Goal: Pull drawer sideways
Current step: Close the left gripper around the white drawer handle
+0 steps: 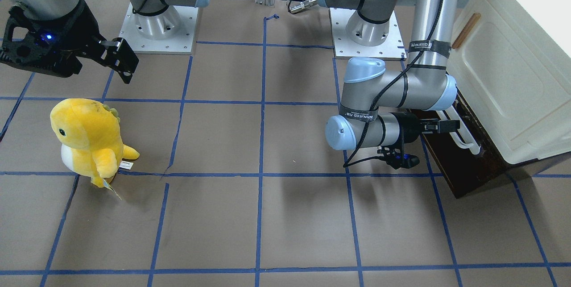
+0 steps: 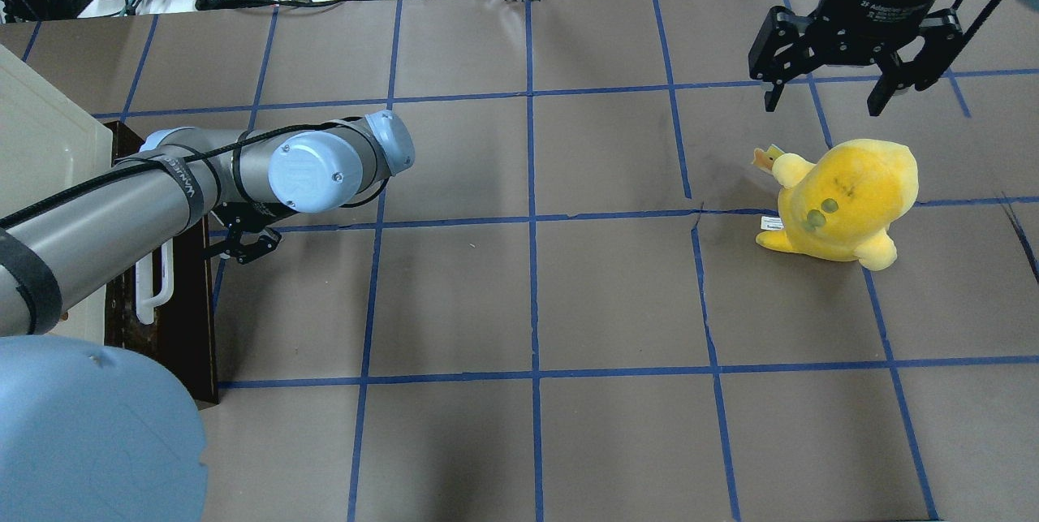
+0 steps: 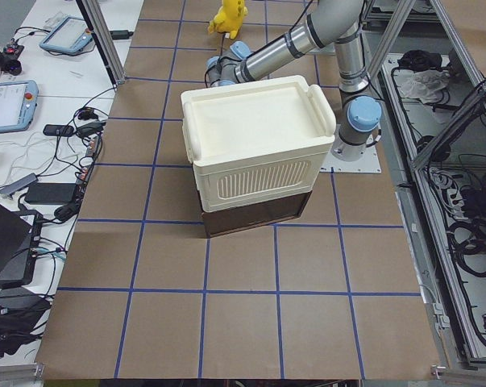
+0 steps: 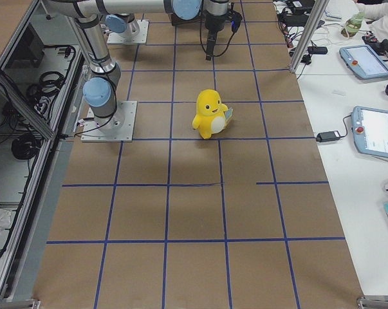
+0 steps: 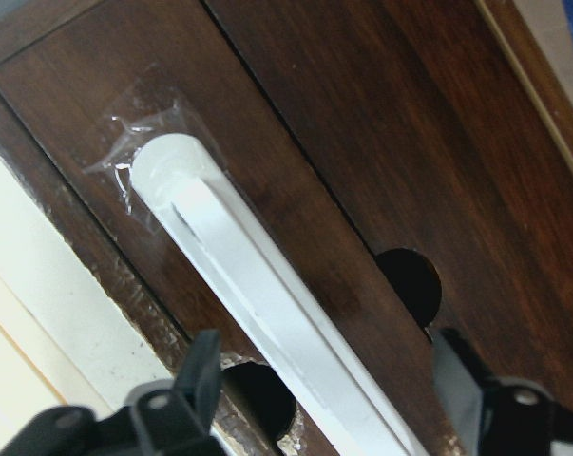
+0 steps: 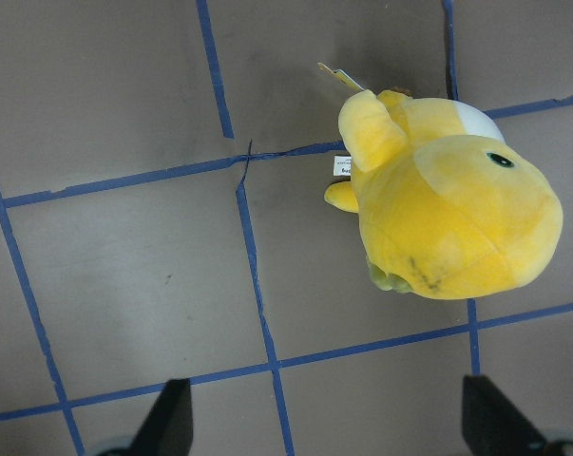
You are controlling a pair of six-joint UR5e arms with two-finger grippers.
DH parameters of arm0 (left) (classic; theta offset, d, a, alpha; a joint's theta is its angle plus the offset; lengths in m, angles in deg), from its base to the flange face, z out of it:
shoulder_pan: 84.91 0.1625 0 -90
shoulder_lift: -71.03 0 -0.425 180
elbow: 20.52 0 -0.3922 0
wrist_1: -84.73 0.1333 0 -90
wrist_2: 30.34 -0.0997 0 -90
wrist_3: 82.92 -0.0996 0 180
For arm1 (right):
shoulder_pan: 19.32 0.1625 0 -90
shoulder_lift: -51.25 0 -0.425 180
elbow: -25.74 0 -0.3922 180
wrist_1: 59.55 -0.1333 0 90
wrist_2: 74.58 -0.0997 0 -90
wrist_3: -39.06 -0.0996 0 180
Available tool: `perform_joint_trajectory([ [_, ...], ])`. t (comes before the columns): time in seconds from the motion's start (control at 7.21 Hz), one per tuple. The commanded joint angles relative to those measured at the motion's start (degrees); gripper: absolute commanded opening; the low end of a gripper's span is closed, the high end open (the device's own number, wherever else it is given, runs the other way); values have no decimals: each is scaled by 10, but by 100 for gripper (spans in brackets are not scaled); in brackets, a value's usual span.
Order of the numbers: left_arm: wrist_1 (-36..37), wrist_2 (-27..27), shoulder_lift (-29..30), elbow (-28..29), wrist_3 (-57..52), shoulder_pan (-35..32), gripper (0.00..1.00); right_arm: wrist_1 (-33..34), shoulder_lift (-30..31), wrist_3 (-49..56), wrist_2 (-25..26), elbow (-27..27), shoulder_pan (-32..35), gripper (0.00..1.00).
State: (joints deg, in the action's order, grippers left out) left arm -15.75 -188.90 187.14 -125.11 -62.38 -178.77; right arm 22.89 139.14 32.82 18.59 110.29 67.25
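Note:
The drawer point(image 1: 464, 171) has a dark brown worn front and sits at the bottom of the cream cabinet point(image 1: 513, 77). Its long white bar handle point(image 1: 466, 139) also shows in the left wrist view point(image 5: 238, 256) and in the overhead view point(image 2: 154, 282). My left gripper point(image 1: 450, 125) is open at the handle. In the left wrist view point(image 5: 329, 375) its two fingers stand one on each side of the bar, with gaps between pads and bar. My right gripper point(image 2: 824, 92) is open and empty, high above the table.
A yellow plush toy point(image 2: 844, 197) stands on the brown table under my right gripper and shows in the right wrist view point(image 6: 448, 209). The cabinet door above the drawer has a small tan handle point(image 1: 466, 30). Blue tape lines grid the table.

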Motion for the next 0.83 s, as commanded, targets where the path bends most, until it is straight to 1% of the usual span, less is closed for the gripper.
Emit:
perform_joint_trajectory([
  [0.0, -9, -11, -4, -7, 9, 5, 74, -1, 0, 0, 0, 0, 0, 100],
  [0.14, -9, -12, -4, -8, 9, 5, 66, 0, 0, 0, 0, 0, -1, 100],
  [0.42, -9, -12, -4, -8, 10, 5, 39, 0, 0, 0, 0, 0, 0, 100],
  [0.55, -9, -13, -4, -7, 11, 5, 33, 0, 0, 0, 0, 0, 0, 100],
  [0.69, -9, -13, -4, -7, 11, 5, 33, -1, 0, 0, 0, 0, -1, 100],
])
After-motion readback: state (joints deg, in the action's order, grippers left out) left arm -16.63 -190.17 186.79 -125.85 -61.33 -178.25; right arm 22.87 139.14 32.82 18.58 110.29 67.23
